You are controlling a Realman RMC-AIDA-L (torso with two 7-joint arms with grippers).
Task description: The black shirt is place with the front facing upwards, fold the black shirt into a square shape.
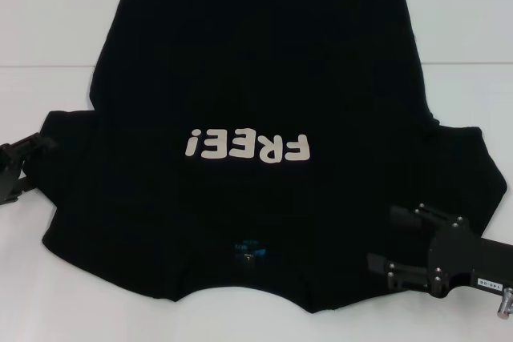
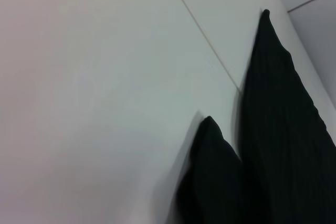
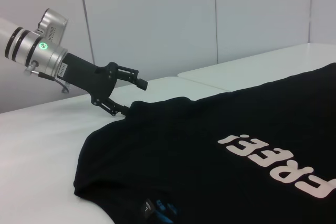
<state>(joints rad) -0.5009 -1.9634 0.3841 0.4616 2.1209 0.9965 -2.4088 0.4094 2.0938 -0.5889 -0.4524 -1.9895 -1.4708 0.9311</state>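
Note:
The black shirt (image 1: 256,86) lies flat on the white table (image 1: 48,38), front up, with the "FREE!" lettering (image 1: 247,146) reading upside down. Its collar and blue neck label (image 1: 245,249) are at the near edge. My left gripper (image 1: 32,164) is open at the outer edge of the shirt's left sleeve, level with the table. From the right wrist view, the left gripper (image 3: 133,97) has its lower finger at the sleeve's edge. My right gripper (image 1: 383,239) is open and empty, over the near right shoulder of the shirt. The shirt also shows in the left wrist view (image 2: 283,129).
A seam between table panels (image 1: 461,63) runs along the far right. White wall panels (image 3: 157,19) stand behind the table on the left side.

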